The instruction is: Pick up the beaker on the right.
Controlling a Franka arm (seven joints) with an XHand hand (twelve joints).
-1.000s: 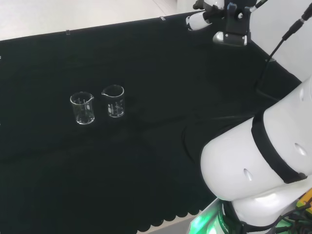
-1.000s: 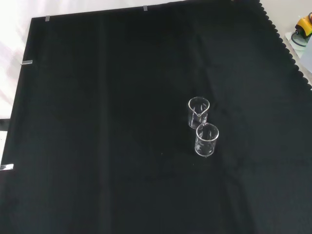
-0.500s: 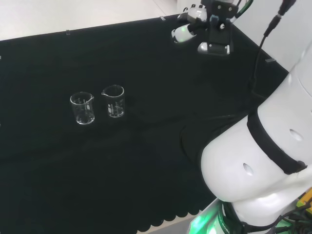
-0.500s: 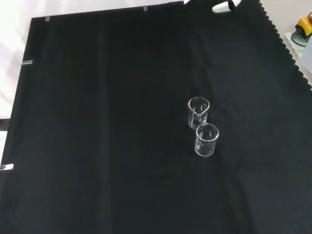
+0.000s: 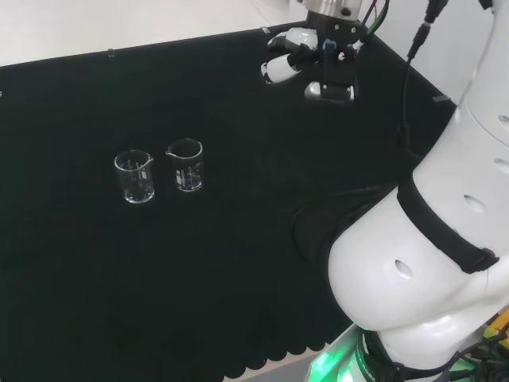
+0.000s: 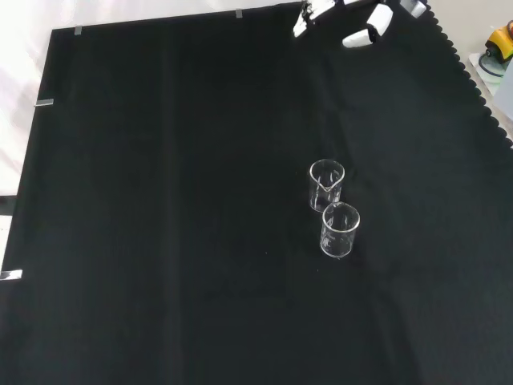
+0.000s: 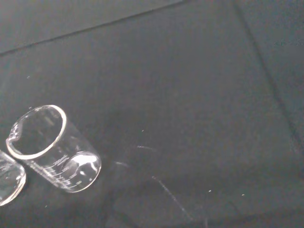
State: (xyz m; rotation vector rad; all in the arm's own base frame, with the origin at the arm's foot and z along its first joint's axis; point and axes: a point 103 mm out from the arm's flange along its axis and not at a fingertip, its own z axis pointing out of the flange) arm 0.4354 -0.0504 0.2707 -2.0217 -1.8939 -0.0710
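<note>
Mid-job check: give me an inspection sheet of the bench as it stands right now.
Surface: black cloth, flat, scalloped edge.
Job's things: two clear beakers upright, apart; right beaker beside left beaker in the head view.
Clutter: nothing seen.
Hand: hand above the cloth's far right in the head view, holding nothing, away from both beakers.
Cables: black cable along the arm.
Surroundings: white arm link; yellow object off the cloth.

I see a plain black cloth point(image 5: 238, 263), two clear beakers point(image 5: 184, 165) with faint white markings, a black and white hand point(image 5: 306, 60), and glossy white arm links point(image 5: 413, 270).
</note>
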